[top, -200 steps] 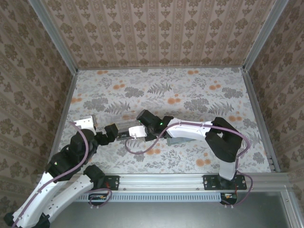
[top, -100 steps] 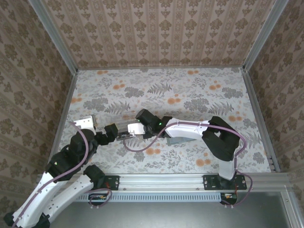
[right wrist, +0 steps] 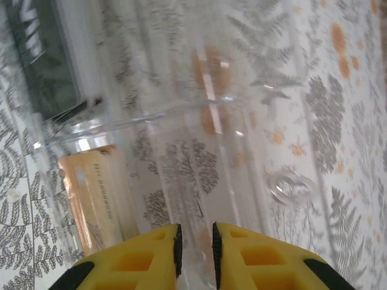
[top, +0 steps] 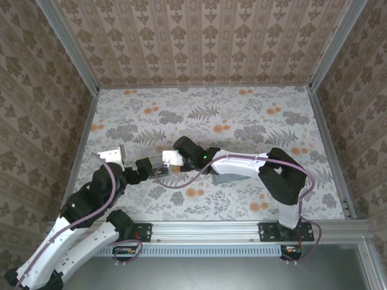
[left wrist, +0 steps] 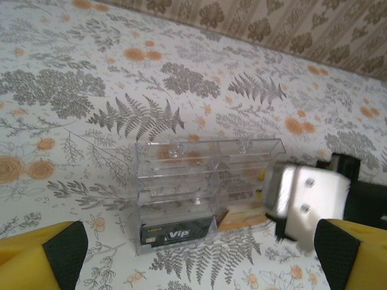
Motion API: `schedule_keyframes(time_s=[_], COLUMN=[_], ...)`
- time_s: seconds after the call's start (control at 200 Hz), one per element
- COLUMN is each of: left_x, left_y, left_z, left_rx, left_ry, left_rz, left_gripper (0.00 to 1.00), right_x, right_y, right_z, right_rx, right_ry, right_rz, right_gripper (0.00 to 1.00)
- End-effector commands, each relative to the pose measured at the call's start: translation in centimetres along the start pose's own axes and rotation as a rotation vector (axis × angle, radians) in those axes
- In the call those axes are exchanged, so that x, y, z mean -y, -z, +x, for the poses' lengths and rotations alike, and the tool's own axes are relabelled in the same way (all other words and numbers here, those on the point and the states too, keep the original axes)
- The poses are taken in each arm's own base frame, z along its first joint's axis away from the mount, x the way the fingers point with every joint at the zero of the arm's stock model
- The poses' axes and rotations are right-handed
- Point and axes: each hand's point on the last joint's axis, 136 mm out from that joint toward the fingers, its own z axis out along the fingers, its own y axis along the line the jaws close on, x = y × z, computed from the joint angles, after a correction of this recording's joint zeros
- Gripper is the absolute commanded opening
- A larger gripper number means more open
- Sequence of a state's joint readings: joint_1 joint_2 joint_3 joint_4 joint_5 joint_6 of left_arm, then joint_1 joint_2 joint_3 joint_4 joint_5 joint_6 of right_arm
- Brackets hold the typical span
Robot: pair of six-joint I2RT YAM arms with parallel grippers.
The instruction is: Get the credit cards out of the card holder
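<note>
Bearing "Vip", black card (left wrist: 178, 232) stands in clear case (left wrist: 205, 175); left gripper (left wrist: 199, 254) gapes wide, right gripper (right wrist: 195, 241) nearly closed, hold unclear

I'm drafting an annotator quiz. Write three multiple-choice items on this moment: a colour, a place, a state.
1. What colour is the flat card beside the black card? A) blue B) tan-orange C) green
2. Where is the black card? A) upright at the case's front B) on top of the case C) beneath the other card
3. The left pincer is: A) shut on the case B) shut on a card C) open, empty

1 B: it shows tan-orange in both wrist views.
2 A: its Vip face stands at the front wall.
3 C: its yellow fingers sit far apart, with nothing between them.
</note>
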State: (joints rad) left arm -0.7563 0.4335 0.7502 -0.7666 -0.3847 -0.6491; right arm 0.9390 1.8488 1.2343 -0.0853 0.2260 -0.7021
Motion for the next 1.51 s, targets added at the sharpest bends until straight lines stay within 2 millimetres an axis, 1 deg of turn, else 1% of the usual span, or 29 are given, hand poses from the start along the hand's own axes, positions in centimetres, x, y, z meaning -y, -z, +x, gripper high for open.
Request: schedule_keyframes(time_s=[0.0, 0.05, 0.11, 0.13, 0.19, 0.245, 0.31, 0.34, 0.36, 0.375, 0.385, 0.445, 0.52, 0.6, 0.745, 0.885, 0.94, 1.0, 1.05, 1.095, 1.155, 1.225, 1.275, 1.36, 1.415, 1.5], left_x=[0.9, 1.4, 2.1, 2.4, 3.1, 3.7, 4.3, 4.6, 4.9, 5.0, 5.0, 5.6, 6.2, 7.2, 8.8, 10.7, 11.4, 12.3, 12.9, 13.4, 14.1, 14.9, 15.4, 15.9, 16.3, 16.7], left_y=[-0.8, -1.0, -1.3, -1.4, -1.8, -2.2, -2.8, -3.1, -3.2, -3.3, -3.4, -4.0, -4.7, -5.5, -6.6, -7.5, -7.8, -8.3, -8.8, -9.4, -10.1, -10.7, -11.2, -11.8, -12.1, -12.6], left_z=[0.6, 0.7, 0.9, 0.9, 1.2, 1.4, 1.8, 2.0, 2.1, 2.2, 2.3, 2.7, 3.2, 3.7, 4.4, 5.1, 5.5, 6.1, 6.6, 7.1, 7.7, 8.4, 8.9, 9.5, 10.0, 10.4], left_rx=[-0.041, -0.052, -0.068, -0.073, -0.092, -0.108, -0.129, -0.142, -0.147, -0.154, -0.158, -0.183, -0.209, -0.233, -0.268, -0.303, -0.313, -0.323, -0.333, -0.348, -0.375, -0.405, -0.427, -0.444, -0.459, -0.472], left_ry=[-0.032, -0.037, -0.042, -0.042, -0.043, -0.039, -0.024, -0.015, -0.008, -0.002, 0.002, 0.02, 0.044, 0.058, 0.036, -0.013, -0.027, -0.03, -0.031, -0.031, -0.037, -0.039, -0.041, -0.037, -0.038, -0.046], left_rz=[0.032, 0.052, 0.08, 0.09, 0.117, 0.135, 0.153, 0.163, 0.17, 0.173, 0.174, 0.188, 0.198, 0.225, 0.219, 0.211, 0.218, 0.235, 0.249, 0.252, 0.252, 0.257, 0.26, 0.265, 0.268, 0.268], left_gripper=[1.0, 1.0, 1.0, 1.0, 1.0, 1.0, 1.0, 1.0, 1.0, 1.0, 1.0, 1.0, 1.0, 1.0, 1.0, 1.0, 1.0, 1.0, 1.0, 1.0, 0.99, 0.97, 0.96, 0.94, 0.93, 0.93], right_x=[4.7, 6.2, 7.3, 7.3, 7.9, 8.1, 8.4, 8.4, 8.0, 8.4, 8.1, 7.8, 6.9, 6.1, 4.5, 2.6, 2.0, 1.6, 1.3, 1.0, 0.6, 0.1, -0.5, -1.4, -2.0, -2.6], right_y=[3.7, 4.6, 5.8, 6.1, 7.3, 8.3, 9.6, 10.2, 10.2, 11.1, 11.1, 12.0, 12.3, 12.6, 12.5, 11.5, 11.1, 10.8, 10.6, 10.3, 9.9, 9.2, 8.8, 8.6, 8.5, 8.4], right_z=[-0.1, 1.1, 2.7, 3.3, 5.0, 6.5, 8.6, 9.6, 10.4, 10.7, 11.2, 13.3, 14.8, 16.4, 19.0, 21.4, 22.0, 22.2, 22.3, 22.4, 22.5, 23.2, 23.9, 26.0, 26.9, 27.2], right_rx=[0.048, 0.04, 0.041, 0.044, 0.064, 0.08, 0.069, 0.05, 0.022, 0.031, 0.011, -0.039, -0.04, -0.04, -0.052, -0.104, -0.123, -0.136, -0.148, -0.155, -0.166, -0.193, -0.228, -0.302, -0.325, -0.322], right_ry=[-0.294, -0.436, -0.579, -0.618, -0.735, -0.835, -0.97, -1.033, -1.071, -1.104, -1.12, -1.222, -1.298, -1.386, -1.502, -1.607, -1.631, -1.64, -1.643, -1.649, -1.655, -1.664, -1.673, -1.719, -1.754, -1.768], right_rz=[0.114, 0.157, 0.191, 0.198, 0.239, 0.254, 0.285, 0.285, 0.275, 0.282, 0.277, 0.298, 0.267, 0.277, 0.279, 0.226, 0.209, 0.188, 0.178, 0.162, 0.145, 0.137, 0.137, 0.18, 0.187, 0.175], right_gripper=[0.26, 0.27, 0.34, 0.35, 0.35, 0.36, 0.41, 0.42, 0.43, 0.44, 0.44, 0.45, 0.45, 0.55, 0.59, 0.57, 0.53, 0.49, 0.36, 0.3, 0.3, 0.3, 0.3, 0.3, 0.3, 0.31])
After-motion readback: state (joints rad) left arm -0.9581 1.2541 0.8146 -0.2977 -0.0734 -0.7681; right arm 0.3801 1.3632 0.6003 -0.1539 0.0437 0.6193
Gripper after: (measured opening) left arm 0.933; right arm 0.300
